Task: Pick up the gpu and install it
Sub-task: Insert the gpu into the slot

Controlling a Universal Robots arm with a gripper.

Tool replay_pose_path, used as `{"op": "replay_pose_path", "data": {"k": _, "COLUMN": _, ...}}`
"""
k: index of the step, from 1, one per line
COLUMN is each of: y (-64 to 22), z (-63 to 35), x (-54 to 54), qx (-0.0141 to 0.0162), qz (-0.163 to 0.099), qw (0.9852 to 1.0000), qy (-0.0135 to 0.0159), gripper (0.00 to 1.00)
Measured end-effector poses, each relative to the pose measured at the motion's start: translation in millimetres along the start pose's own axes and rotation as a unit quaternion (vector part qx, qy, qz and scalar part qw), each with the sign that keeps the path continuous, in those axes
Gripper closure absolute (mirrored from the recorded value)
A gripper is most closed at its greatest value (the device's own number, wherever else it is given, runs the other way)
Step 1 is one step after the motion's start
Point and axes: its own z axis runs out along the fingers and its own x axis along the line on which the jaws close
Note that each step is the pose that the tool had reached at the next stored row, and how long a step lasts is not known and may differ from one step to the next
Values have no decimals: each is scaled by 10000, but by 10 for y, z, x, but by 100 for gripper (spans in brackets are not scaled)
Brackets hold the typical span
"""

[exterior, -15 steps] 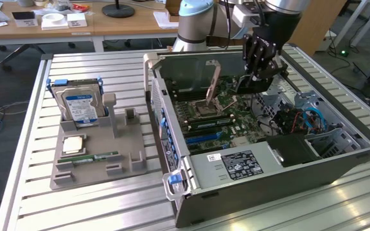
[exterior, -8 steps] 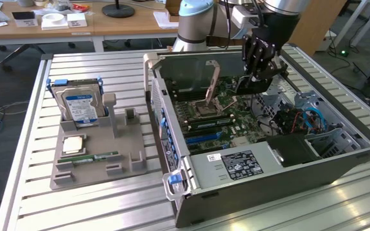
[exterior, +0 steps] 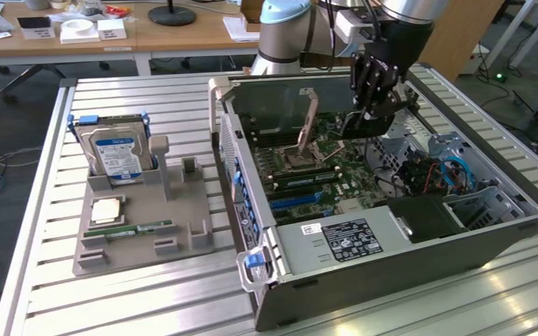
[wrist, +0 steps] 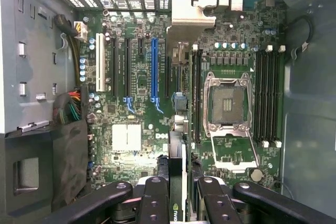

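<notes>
My gripper [exterior: 378, 105] hangs inside the open computer case [exterior: 363, 280], over the far part of the motherboard [exterior: 330, 168]. It is shut on the gpu [exterior: 364, 127], a dark flat card hanging below the fingers. In the wrist view the gpu [wrist: 177, 156] shows edge-on between the two black fingers [wrist: 155, 192] of the gripper [wrist: 178, 184]. It points down at the motherboard [wrist: 131, 140], between the blue expansion slot [wrist: 154, 69] and the CPU socket [wrist: 227, 103]. I cannot tell whether the card's lower edge touches a slot.
On the exterior view's left, a grey parts holder [exterior: 194, 210] carries a silver hard drive [exterior: 118, 157] with a blue label and a green RAM stick [exterior: 143, 229]. Case walls, cables [exterior: 437, 175] and the drive cage [exterior: 479, 203] hem in the gripper. Everything rests on a slatted metal table [exterior: 138, 301].
</notes>
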Motion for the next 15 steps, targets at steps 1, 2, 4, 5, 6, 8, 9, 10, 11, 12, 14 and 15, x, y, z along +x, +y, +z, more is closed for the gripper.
{"op": "replay_pose_path", "data": {"k": 1, "y": 2, "z": 3, "x": 0, "qx": 0, "qz": 0, "qw": 10000, "qy": 0, "gripper": 74}}
{"op": "replay_pose_path", "data": {"k": 2, "y": 6, "z": 7, "x": 0, "qx": 0, "qz": 0, "qw": 10000, "qy": 0, "gripper": 74}}
{"op": "replay_pose_path", "data": {"k": 4, "y": 14, "z": 18, "x": 0, "qx": 0, "qz": 0, "qw": 10000, "qy": 1, "gripper": 74}}
{"op": "replay_pose_path", "data": {"k": 5, "y": 18, "z": 23, "x": 0, "qx": 0, "qz": 0, "qw": 10000, "qy": 1, "gripper": 74}}
{"op": "replay_pose_path", "data": {"k": 6, "y": 22, "z": 28, "x": 0, "qx": 0, "qz": 1, "qw": 10000, "qy": 1, "gripper": 74}}
{"op": "replay_pose_path", "data": {"k": 8, "y": 29, "z": 36, "x": 0, "qx": 0, "qz": 0, "qw": 10000, "qy": 1, "gripper": 74}}
{"op": "replay_pose_path", "data": {"k": 9, "y": 33, "z": 41, "x": -1, "qx": 0, "qz": 0, "qw": 10000, "qy": 1, "gripper": 74}}
{"op": "replay_pose_path", "data": {"k": 10, "y": 37, "z": 45, "x": -1, "qx": 0, "qz": 0, "qw": 10000, "qy": 2, "gripper": 74}}
{"op": "replay_pose_path", "data": {"k": 11, "y": 40, "z": 49, "x": -1, "qx": 0, "qz": 0, "qw": 10000, "qy": 2, "gripper": 74}}
{"op": "replay_pose_path", "data": {"k": 12, "y": 44, "z": 53, "x": -1, "qx": 0, "qz": 0, "qw": 10000, "qy": 2, "gripper": 74}}
{"op": "replay_pose_path", "data": {"k": 14, "y": 51, "z": 62, "x": -2, "qx": 0, "qz": 0, "qw": 10000, "qy": 2, "gripper": 74}}
{"op": "replay_pose_path", "data": {"k": 15, "y": 55, "z": 66, "x": -2, "qx": 0, "qz": 0, "qw": 10000, "qy": 2, "gripper": 74}}
